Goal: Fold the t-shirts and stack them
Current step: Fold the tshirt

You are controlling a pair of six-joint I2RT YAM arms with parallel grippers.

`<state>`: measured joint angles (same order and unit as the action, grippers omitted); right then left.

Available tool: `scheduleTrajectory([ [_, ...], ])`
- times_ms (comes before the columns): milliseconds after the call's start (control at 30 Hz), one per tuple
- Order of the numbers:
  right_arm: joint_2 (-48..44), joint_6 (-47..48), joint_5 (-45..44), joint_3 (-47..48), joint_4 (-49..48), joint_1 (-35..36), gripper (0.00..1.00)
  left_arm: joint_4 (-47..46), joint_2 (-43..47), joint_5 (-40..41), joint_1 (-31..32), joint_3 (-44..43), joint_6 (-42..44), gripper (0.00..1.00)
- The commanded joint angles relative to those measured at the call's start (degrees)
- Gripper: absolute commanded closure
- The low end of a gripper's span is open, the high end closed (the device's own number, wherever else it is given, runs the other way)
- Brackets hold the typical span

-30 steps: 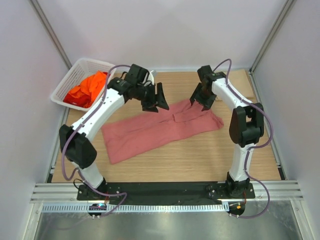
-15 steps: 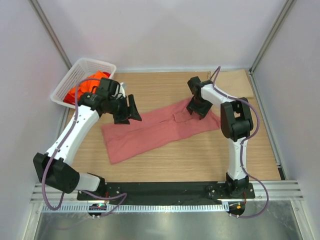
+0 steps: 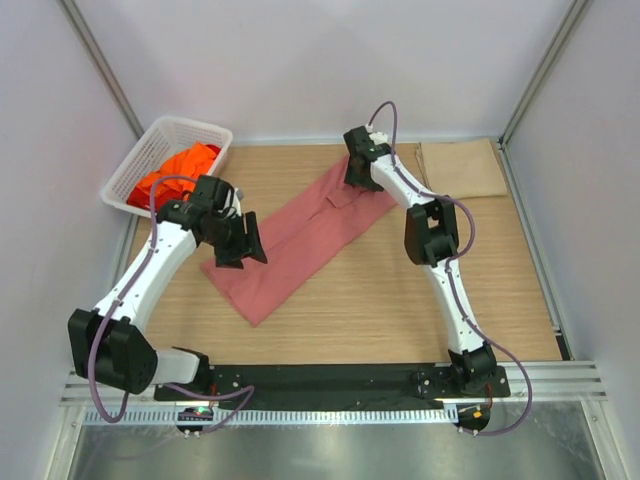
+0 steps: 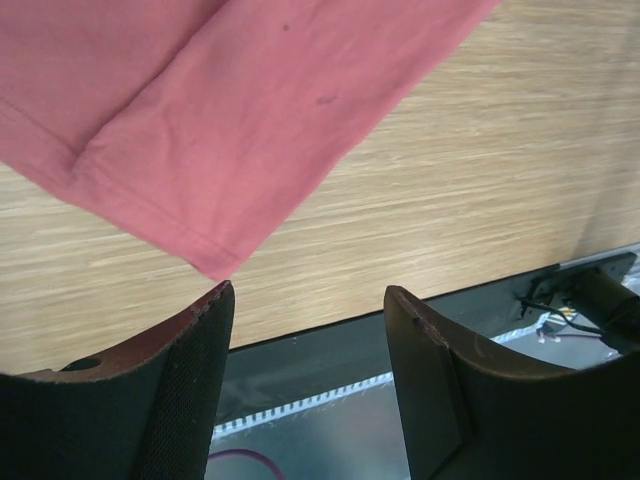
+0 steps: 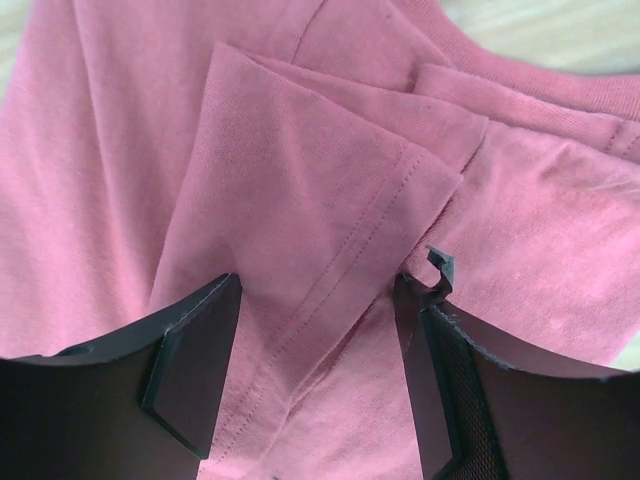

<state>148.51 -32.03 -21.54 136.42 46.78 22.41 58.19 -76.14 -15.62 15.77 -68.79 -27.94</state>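
Across the surface [image 3: 400, 320], the salmon-pink t-shirt [image 3: 300, 235] now lies diagonally; its collar end has swung toward far centre within the last second. Right jaws stand apart, straddling a folded sleeve [image 5: 330, 180] without pinching it. Left jaws are released above the near hem corner [image 4: 215, 262]. Judgement: shirt realigned, folding already begun.

The pink t-shirt [image 3: 300, 235] is soft matt knit cloth with stitched hems, the orange t-shirts [image 3: 178, 170] are matt cloth too, the table [image 3: 380, 300] is pale fine-grained wood, the basket [image 3: 190, 124] is white plastic lattice, and the left pincer [image 4: 308, 297] is matt black plastic with finely textured pads [image 4: 190, 390].
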Motion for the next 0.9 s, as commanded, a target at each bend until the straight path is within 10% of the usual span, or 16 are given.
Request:
scheduleTrajectory([
  [0,-0.1,3.2,0.1,2.4,-5.0,0.3,0.30,0.0,-2.1,2.9,-0.1,0.5,2.3,0.37],
  [367,-21.8,11.1,1.9,-5.7,5.3,0.6,0.24,-7.5,-18.9,4.0,0.9,1.6,1.1,0.45],
  [867,-69.5,9.8,13.8,-62.9,6.5,1.3,0.20,-9.4,-31.8,11.2,9.2,3.0,-9.1,0.48],
])
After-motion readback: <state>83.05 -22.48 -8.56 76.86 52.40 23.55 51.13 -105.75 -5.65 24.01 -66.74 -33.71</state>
